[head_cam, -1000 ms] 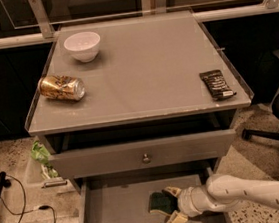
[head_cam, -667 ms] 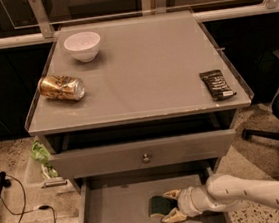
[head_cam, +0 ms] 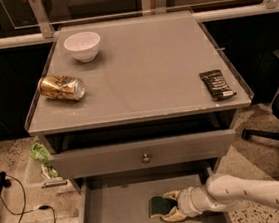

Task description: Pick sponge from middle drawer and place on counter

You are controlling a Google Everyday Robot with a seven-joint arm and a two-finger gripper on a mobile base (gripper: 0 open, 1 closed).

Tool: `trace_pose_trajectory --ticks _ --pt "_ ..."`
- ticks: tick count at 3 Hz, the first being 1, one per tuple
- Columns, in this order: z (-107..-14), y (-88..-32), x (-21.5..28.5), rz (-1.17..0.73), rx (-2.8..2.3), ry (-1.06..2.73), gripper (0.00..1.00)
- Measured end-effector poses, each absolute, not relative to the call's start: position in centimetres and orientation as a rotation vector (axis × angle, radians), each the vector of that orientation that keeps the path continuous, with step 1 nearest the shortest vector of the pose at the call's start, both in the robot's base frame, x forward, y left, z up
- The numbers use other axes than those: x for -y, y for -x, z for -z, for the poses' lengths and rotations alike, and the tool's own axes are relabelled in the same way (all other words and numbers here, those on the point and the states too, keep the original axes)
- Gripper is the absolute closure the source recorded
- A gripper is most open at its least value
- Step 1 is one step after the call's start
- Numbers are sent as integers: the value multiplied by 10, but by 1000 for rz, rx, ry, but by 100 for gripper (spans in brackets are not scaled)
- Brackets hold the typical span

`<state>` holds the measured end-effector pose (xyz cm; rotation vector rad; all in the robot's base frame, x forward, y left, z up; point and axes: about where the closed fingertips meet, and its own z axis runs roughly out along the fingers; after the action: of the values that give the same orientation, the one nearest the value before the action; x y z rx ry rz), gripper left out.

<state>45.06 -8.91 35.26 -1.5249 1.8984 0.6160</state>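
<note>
The sponge point(head_cam: 159, 206), dark green face up, lies on the floor of the open middle drawer point(head_cam: 116, 217) at the bottom of the view. My gripper point(head_cam: 169, 205) reaches in from the right on a white arm. Its pale fingers point(head_cam: 172, 195) sit against the sponge's far and near edges and are closed on it. The sponge still rests low in the drawer. The counter point(head_cam: 144, 67) is the grey tabletop above the cabinet.
On the counter stand a white bowl point(head_cam: 82, 45) at the back left, a gold can point(head_cam: 61, 88) on its side at the left, and a black snack wrapper point(head_cam: 217, 84) at the right edge. A drawer with a round knob point(head_cam: 146, 158) sits above the open drawer. An office chair base point(head_cam: 278, 133) is at right.
The fingers have drawn closer together around the sponge. The gripper and arm have stayed at almost the same spot in the drawer.
</note>
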Motion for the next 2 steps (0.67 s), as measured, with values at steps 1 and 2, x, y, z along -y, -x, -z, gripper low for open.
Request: trace_pose_trajectory --ticks 1,2 --pt "-355 -447 89 -652 -1896 1528 100" --pt "-377 -446 102 -718 -1904 1527 100"
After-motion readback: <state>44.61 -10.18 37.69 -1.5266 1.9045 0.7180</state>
